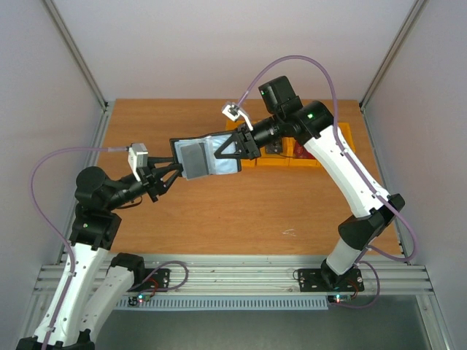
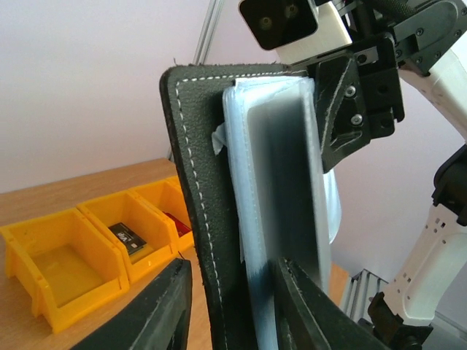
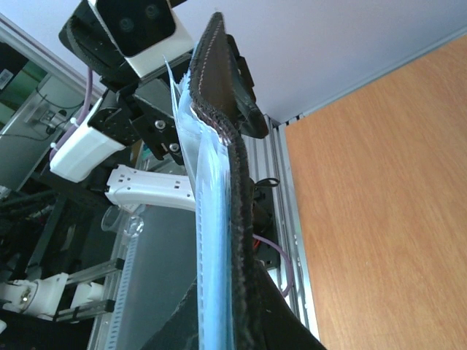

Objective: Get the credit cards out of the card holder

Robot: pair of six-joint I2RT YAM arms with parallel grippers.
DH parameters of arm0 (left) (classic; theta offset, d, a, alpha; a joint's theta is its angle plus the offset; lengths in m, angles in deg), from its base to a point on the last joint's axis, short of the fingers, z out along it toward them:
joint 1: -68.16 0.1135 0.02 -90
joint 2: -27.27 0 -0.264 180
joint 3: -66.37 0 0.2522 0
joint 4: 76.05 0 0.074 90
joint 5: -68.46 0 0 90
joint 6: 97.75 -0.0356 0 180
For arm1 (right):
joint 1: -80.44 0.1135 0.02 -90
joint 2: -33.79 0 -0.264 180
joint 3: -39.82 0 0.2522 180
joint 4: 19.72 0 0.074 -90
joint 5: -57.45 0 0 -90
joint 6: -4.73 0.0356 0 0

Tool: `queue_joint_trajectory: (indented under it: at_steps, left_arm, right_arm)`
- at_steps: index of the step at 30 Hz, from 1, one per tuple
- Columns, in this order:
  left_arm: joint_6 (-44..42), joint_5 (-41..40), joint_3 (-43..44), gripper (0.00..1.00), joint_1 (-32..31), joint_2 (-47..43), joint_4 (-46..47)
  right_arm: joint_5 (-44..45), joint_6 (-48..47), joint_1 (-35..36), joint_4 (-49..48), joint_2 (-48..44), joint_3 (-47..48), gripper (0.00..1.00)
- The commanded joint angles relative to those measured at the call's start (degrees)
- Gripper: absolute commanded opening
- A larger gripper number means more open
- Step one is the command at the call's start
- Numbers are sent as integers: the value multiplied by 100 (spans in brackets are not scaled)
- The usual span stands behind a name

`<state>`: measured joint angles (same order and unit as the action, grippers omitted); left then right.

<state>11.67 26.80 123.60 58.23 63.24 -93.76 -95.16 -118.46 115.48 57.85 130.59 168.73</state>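
holding the card holder [image 1: 201, 157] aloft by its far end, right gripper [image 1: 225, 152] clamped shut; left gripper [image 1: 175, 170] part-open astride the near edge; long axis runs tool to tool; left arm lies nearer the open side.

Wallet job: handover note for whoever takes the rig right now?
Left gripper: open, fingers either side of the wallet's left edge.
Right gripper: shut on its right edge; wallet spread open in mid-air between the arms.
Done: a dark card and something red, likely a card, lie in the yellow bins.
Left: can't tell whether any cards are inside the wallet; check, pull them, bin them.
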Motion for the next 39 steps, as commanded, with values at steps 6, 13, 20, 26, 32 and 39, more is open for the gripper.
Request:
queue_joint_trajectory:
  at_steps: [6,13,20,26,32,39]
  left_arm:
    - [30,258,-4,48,-66,185,758]
    - [410,840,-43,60,-214,205,1088]
    - [328,291,-77,38,-259,234,775]
    - [75,-188,-136,1,-264,175,435]
    - [-579,-1006,34,0,-266,118,-492]
    - [-4194,-4601,242,0,-350,313,-1556]
  right_arm:
    - [-69,-214,285,251,224,538,1]
    - [491,45,310,-148,352,522,1]
    - [441,24,527,-211,590,761,1]
    - [233,-150,591,-139,635,771,6]
    - [944,-66,414,-66,618,558,52]
    - [3125,430,251,-495,341,58,75]
